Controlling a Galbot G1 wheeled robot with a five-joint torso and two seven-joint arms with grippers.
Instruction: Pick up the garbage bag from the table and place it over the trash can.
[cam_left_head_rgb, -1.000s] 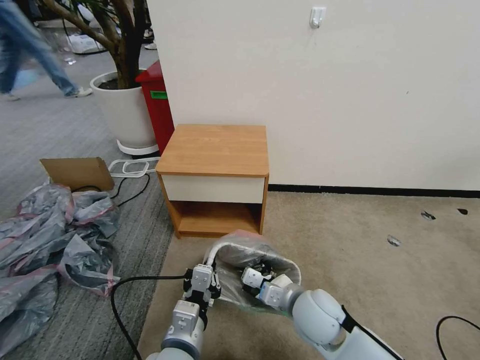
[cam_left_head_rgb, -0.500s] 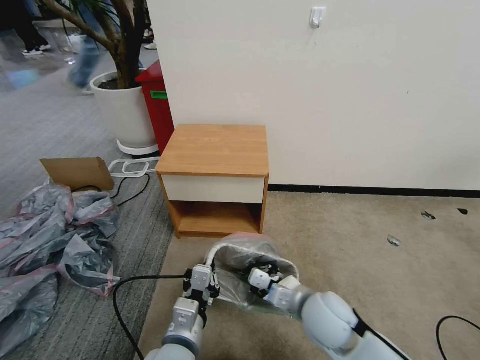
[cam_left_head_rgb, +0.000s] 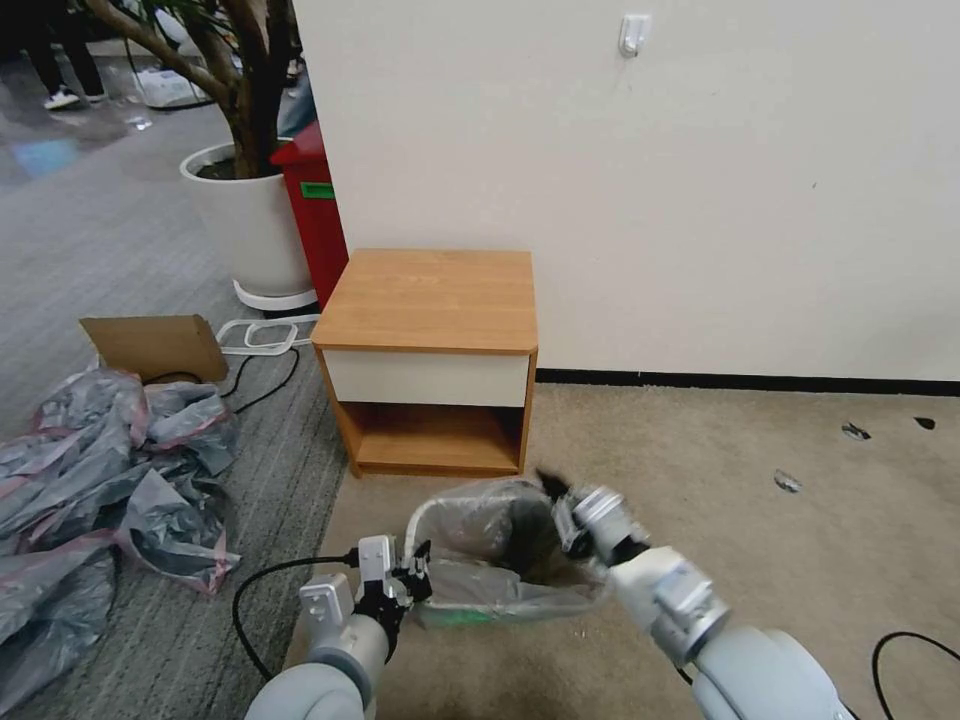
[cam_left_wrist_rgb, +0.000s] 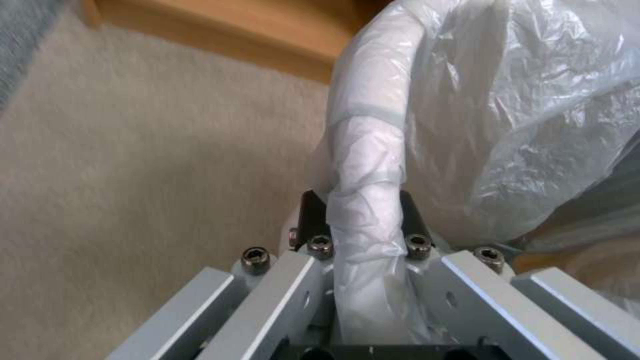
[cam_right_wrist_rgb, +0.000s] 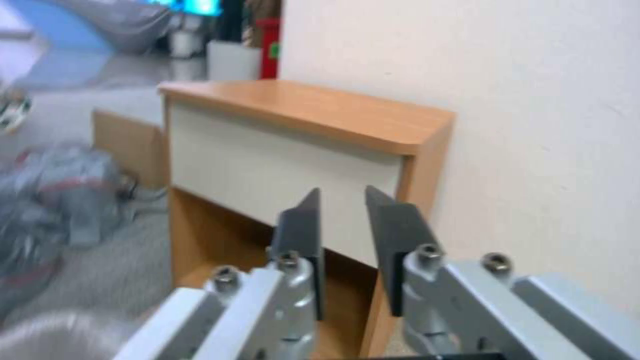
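Gripping the bag-wrapped rim of the trash can (cam_left_head_rgb: 428, 512) at its near-left corner, the left gripper (cam_left_head_rgb: 408, 583) has its fingers (cam_left_wrist_rgb: 313, 216) set on either side of the rolled edge, shut on rim and plastic together. The garbage bag (cam_left_head_rgb: 500, 590) is draped over the can, which stands on the beige carpet just in front of the desk (cam_left_head_rgb: 432, 298); its translucent grey film covers the rim and hangs down the near wall, and in the left wrist view the plastic (cam_left_wrist_rgb: 520, 115) is crumpled around the can's rim (cam_left_wrist_rgb: 367, 165). The right gripper (cam_left_head_rgb: 556, 502) is raised above the far-right part of the can, clear of the bag, its dark pads (cam_right_wrist_rgb: 303, 227) standing narrowly apart with nothing between them and pointing toward the desk's white drawer front (cam_right_wrist_rgb: 280, 170). A heap of grey-and-pink bags (cam_left_head_rgb: 100, 480) lies on the grey carpet to the left.
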